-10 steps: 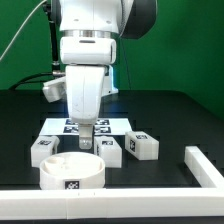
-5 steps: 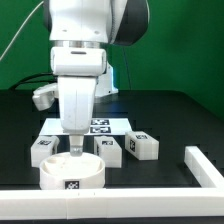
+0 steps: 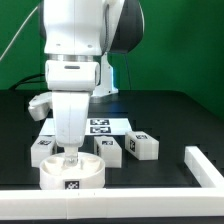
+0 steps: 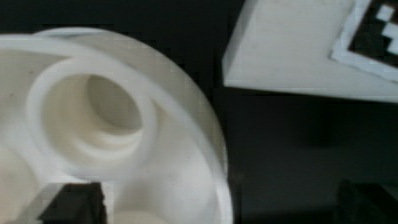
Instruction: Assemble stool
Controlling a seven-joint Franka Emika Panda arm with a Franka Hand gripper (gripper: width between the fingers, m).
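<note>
Nearest you in the exterior view, a white border rail (image 3: 160,200) runs along the front edge of the black table (image 3: 165,120). Just behind it, toward the exterior view's left, the stool's round seat (image 3: 72,176) lies flat, with a tag on its front wall.

Your end effector (image 3: 68,158) hangs straight down over the seat's back part, its tips at the top of the ring. In the wrist view the end effector (image 4: 214,205) has its fingers (image 4: 71,203) spread apart. One dark tip is over the hollow of the seat (image 4: 107,110), the other is outside it, and the rim runs between them, gripped by neither.

Behind the seat you have the three legs in a row: the first leg (image 3: 42,150) at the exterior view's left, the second leg (image 3: 108,148) just beside the seat, and the third leg (image 3: 142,146) further right. A tagged leg (image 4: 294,55) shows past the rim in the wrist view; you cannot tell which one.

The marker board (image 3: 102,125) lies behind the legs. A second rail (image 3: 205,165) lies at the exterior view's right.
</note>
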